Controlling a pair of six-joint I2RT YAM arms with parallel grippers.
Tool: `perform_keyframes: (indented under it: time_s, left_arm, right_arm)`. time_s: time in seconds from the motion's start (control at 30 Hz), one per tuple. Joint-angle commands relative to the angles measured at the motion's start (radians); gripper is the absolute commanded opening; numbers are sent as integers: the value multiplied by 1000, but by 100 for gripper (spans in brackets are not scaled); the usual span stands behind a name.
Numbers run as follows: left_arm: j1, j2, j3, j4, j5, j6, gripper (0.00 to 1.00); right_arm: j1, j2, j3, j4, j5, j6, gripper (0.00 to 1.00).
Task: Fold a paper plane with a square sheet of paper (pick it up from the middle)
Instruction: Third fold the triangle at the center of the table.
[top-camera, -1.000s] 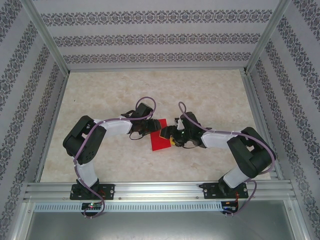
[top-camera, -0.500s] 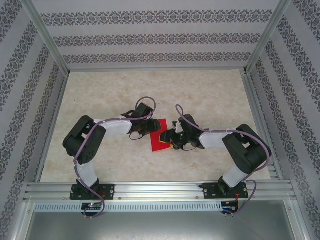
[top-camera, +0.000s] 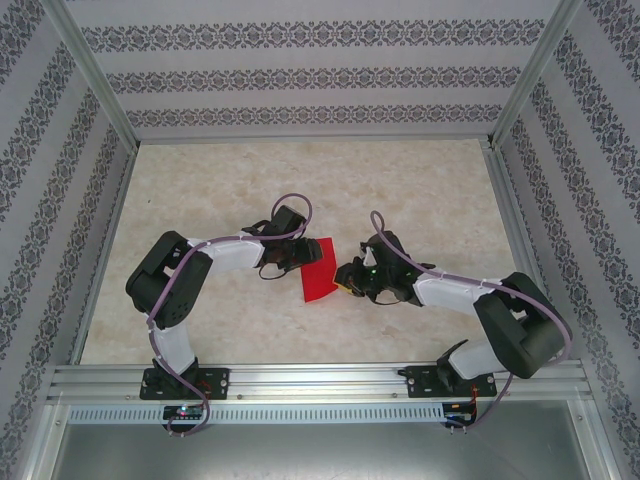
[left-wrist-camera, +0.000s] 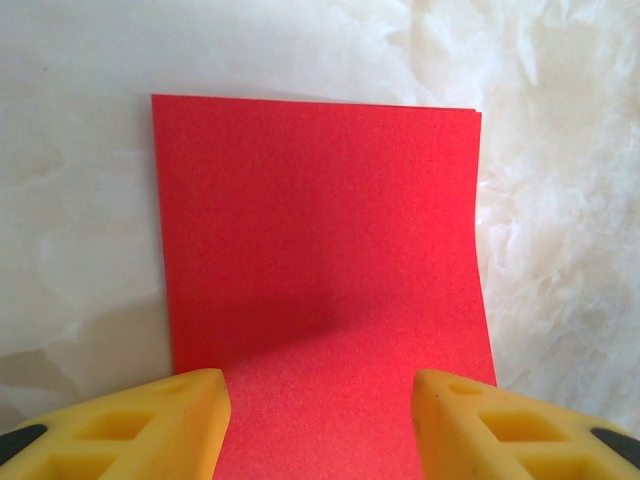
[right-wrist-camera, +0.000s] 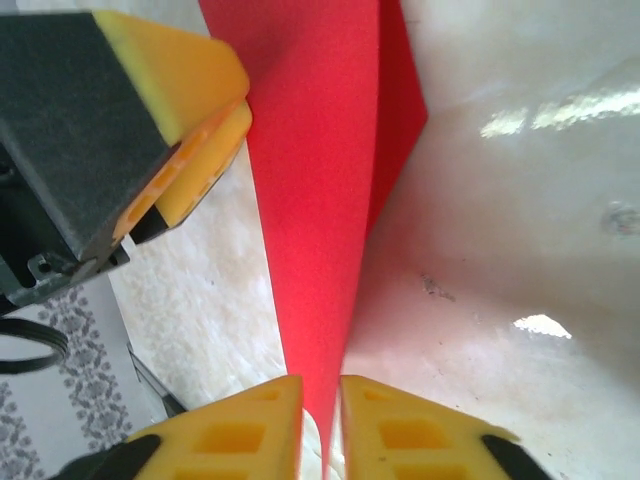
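The red square sheet of paper (top-camera: 316, 271) lies mid-table between both arms. In the left wrist view the sheet of paper (left-wrist-camera: 320, 230) shows as a flat rectangle whose near part curves upward. My left gripper (left-wrist-camera: 320, 425) is open above its near edge, with yellow fingers (left-wrist-camera: 150, 425) to either side of it. My left gripper (top-camera: 291, 253) sits at the paper's left side. My right gripper (right-wrist-camera: 322, 425) is shut on the paper (right-wrist-camera: 320, 200), which runs edge-on as a narrow red wedge into its jaws. Seen from above, my right gripper (top-camera: 346, 279) is at the paper's right edge.
The tabletop (top-camera: 300, 180) is pale marble, enclosed by patterned walls and aluminium frame rails (top-camera: 310, 378). The left gripper's finger (right-wrist-camera: 170, 110) shows close by, at the upper left of the right wrist view. Open table lies behind the arms.
My right gripper has closed on the paper's right edge and its arm has shifted right. The paper looks narrower from above. The left arm has stayed still.
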Motion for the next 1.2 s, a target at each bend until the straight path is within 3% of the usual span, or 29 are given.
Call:
perform_keyframes:
  time_s: [0.0, 0.23, 0.47, 0.67, 1.17]
  left_arm:
    - [14, 55, -17, -74, 6, 21, 54]
    - [13, 50, -18, -53, 34, 33, 54]
    - [13, -16, -22, -8, 65, 45, 54]
    - [13, -101, -15, -15, -15, 65, 55]
    - [16, 24, 49, -53, -34, 74, 50]
  right_arm:
    - [-11, -15, 7, -35, 27, 13, 12]
    - [9, 59, 62, 5, -5, 18, 3]
    - [24, 143, 142, 1, 32, 10, 0]
    - [29, 210, 191, -15, 40, 6, 0]
    - [38, 281, 252, -36, 49, -48, 1]
